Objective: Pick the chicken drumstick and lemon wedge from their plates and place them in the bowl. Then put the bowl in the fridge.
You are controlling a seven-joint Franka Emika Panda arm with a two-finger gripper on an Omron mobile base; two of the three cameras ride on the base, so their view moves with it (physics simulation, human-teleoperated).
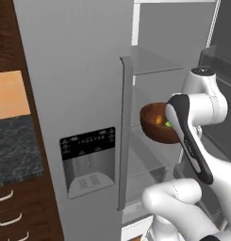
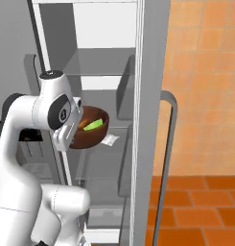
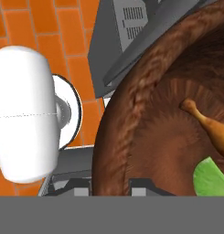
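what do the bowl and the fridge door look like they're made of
The bowl looks like dark-brown wood with a matte finish: streaky grain runs along its thick rim and inner wall. The fridge door looks like brushed stainless steel, flat grey and smooth, though the render leaves that open.

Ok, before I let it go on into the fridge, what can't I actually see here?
- Pincer on the bowl: partly hidden in the left base view, and its tips are not clear in the hand view.
- Chicken drumstick and lemon wedge: cut off by the hand view's right edge.
- Whether the bowl rests on a fridge shelf or hangs above it: the bowl and arm cover the contact.
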